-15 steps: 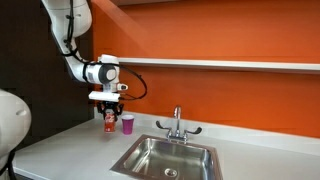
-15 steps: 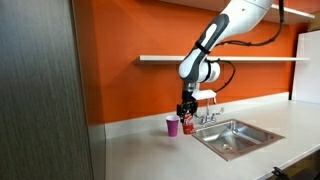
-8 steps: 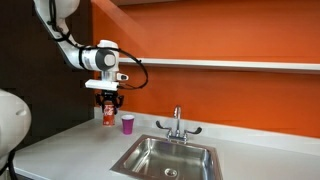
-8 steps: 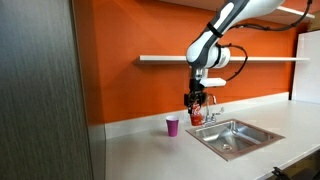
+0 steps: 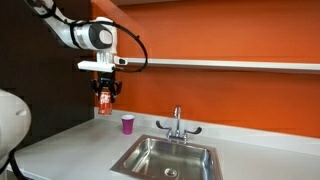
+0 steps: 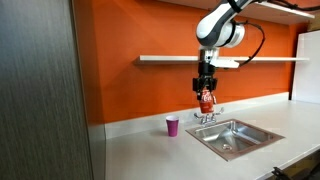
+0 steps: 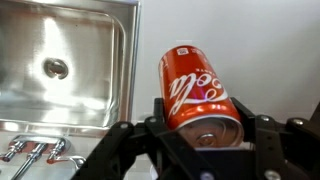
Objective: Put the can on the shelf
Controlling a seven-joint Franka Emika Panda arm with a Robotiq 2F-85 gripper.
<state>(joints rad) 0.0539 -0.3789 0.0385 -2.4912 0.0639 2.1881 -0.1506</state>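
Wrist view, closest: gripper (image 7: 203,128) is closed round the can (image 7: 195,85), black fingers pressing both sides. The can hangs in mid-air, well above the desk (image 5: 60,150) & below shelf (image 5: 230,64) level in both exterior views.

Risks, as I judge them:
- the can's base could clip the shelf's front edge if it goes across too low, get knocked loose & drop toward the sink (image 7: 60,60) or cup (image 5: 127,123)
- slick metal may slide in a light grip
- shelf looks thin & shallow, so letting go w/ the can partly over the edge would tip it off

Materials, near to far:
- can: smooth red painted cylinder, white script, pale rim, prob. thin-walled & easy to dent
- sink: brushed steel, rectangular, round drain
- tap (image 5: 177,122): chrome, at the sink's back edge
- desk: white, flat, matte
- cup: small, purple, tapered, standing near the sink
- shelf: long pale plank on a flat orange wall (image 5: 220,30)
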